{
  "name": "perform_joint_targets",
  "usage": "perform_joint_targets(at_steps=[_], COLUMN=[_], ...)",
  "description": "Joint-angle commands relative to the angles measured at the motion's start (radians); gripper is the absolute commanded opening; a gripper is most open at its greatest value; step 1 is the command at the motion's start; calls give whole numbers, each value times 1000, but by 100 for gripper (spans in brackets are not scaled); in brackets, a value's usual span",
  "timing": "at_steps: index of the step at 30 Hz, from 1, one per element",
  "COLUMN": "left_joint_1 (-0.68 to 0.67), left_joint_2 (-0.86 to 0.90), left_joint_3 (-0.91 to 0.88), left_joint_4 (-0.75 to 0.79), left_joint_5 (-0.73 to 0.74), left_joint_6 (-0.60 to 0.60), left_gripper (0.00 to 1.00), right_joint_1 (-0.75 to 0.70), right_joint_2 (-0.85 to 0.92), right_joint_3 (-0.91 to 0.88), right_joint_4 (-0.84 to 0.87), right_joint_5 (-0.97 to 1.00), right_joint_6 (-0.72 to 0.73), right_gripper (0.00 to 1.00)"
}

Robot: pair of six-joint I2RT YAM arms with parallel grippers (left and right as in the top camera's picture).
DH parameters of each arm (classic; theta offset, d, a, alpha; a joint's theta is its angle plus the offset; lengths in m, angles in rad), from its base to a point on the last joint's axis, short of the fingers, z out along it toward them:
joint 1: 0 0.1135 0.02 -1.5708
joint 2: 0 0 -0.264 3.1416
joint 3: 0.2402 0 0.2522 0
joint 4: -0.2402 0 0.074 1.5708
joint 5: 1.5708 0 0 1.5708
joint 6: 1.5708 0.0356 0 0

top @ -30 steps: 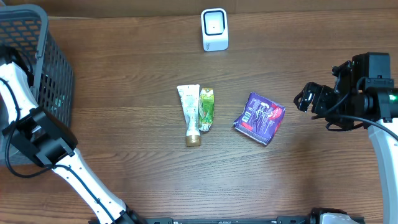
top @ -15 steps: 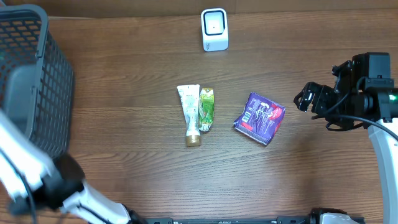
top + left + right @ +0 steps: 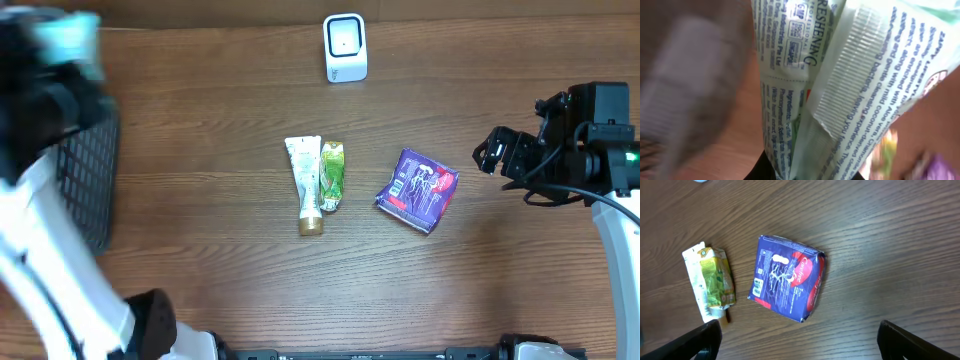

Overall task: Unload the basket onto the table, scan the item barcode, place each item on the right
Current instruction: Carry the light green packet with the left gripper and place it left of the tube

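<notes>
Item: pale green packet (image 3: 805,75), pinched narrow in my left gripper (image 3: 801,172), held aloft, presumably for the scanner (image 3: 345,47) at twelve o'clock. My right gripper (image 3: 485,157), three o'clock: wide, empty.

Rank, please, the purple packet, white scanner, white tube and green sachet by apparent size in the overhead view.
1. purple packet, clearly largest.
2. white scanner and white tube: too alike to separate, the tube longer, the scanner wider.
3. green sachet, smallest.
</notes>
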Motion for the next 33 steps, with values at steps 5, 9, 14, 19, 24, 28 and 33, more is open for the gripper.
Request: perform_joint_targets(at_steps=[5,9,14,19,24,28,33], left_joint_1=[-275,-323,-359,-393,-423,-435,-428], left_joint_2=[13,13,13,13,13,13,-11], left_joint_3=[-524,-822,-1157,-1385,-1463,-1461,-1395], left_joint_4=[131,312,606,851,924,918,876], left_joint_5=[-53,-17,29,101,117,117,111], left_joint_6=[-29,-75,-74,-48,-80,-80,-83], left_gripper=[5,5,5,4,28,57,60], right_joint_1=[-3,-3,-3,-3,-3,-2,-2], right_joint_2=[-3,-3,-3,-3,-2,-1,-1], right_joint_3=[5,5,5,5,5,5,5], right_joint_4=[11,10,13,22,31,39,39], right_joint_5=[-8,-7,-7,-7,-8,-8,-8], right_joint_6=[-4,-5,-8,-8,-8,-8,-8], right_gripper=[100,100,100,100,100,100,100])
